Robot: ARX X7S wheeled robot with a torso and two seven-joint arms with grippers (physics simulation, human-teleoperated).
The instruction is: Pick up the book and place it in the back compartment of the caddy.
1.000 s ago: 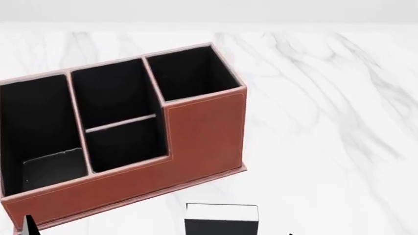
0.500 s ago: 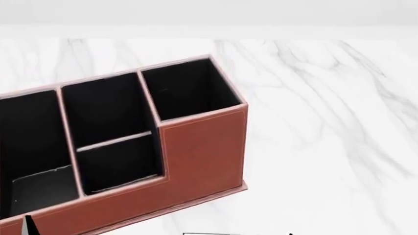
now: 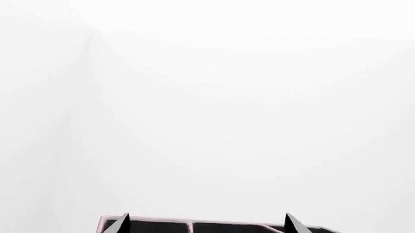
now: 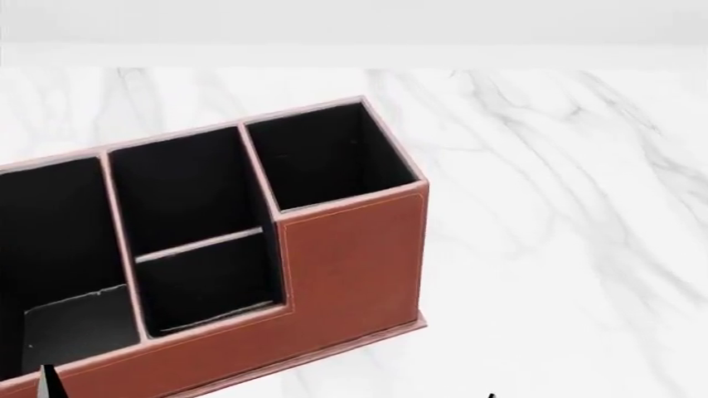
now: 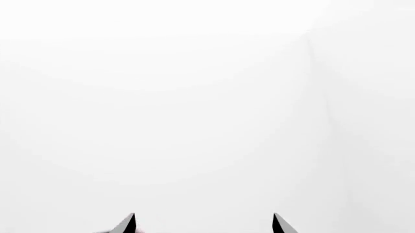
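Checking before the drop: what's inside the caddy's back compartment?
The back compartment of the caddy shows only black lining; its floor nearest the low wall is hidden.

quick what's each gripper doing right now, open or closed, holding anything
Left gripper: open, fingertips wide apart, nothing between them; the caddy rim shows beyond.
Right gripper: open, fingertips wide apart, holding nothing.

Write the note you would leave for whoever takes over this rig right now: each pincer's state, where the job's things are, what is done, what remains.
Left pincer: open, empty, tips wide apart short of the caddy.
Right pincer: open, empty.
Caddy: on the marble table.
Back compartment: holds nothing.
Book: not visible in any current view.
Done: nothing; no grasp yet.
Left: find the book, grasp it, place it in that cell.
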